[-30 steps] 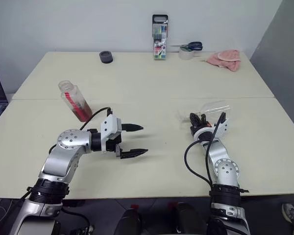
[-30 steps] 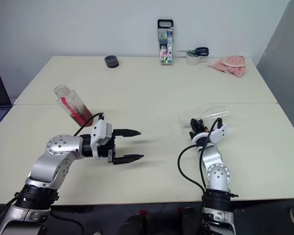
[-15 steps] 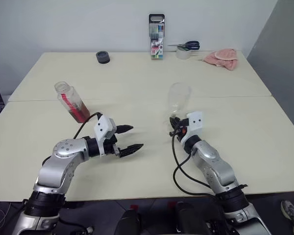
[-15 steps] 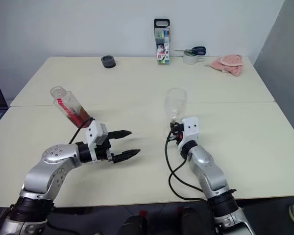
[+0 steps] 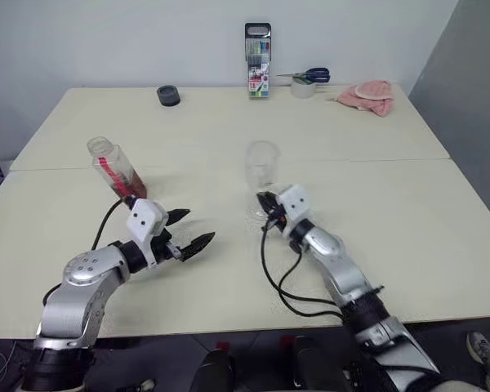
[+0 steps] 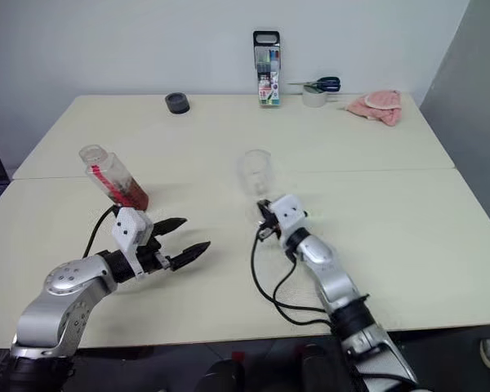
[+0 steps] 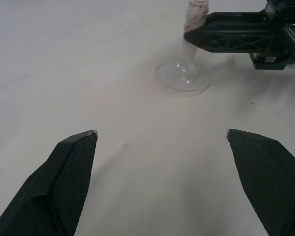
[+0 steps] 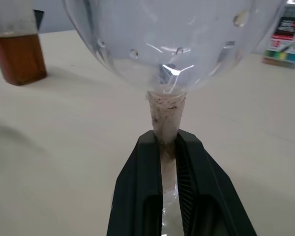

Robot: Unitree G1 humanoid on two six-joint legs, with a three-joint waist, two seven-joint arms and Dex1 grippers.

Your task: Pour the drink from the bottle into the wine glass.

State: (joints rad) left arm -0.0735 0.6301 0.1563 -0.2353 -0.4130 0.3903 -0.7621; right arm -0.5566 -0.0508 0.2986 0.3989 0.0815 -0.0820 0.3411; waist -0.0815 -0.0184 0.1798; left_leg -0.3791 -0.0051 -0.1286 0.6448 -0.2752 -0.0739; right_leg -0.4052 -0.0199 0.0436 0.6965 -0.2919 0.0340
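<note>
The left gripper [image 5: 189,231] hangs low over the table [image 5: 441,220], jaws spread wide and empty. The right gripper [image 8: 169,162] clamps the stem of the upright wine glass [image 5: 261,167] at mid-table. Beyond the left gripper stands the bottle [image 5: 116,169], holding amber drink [image 8: 20,56].
</note>
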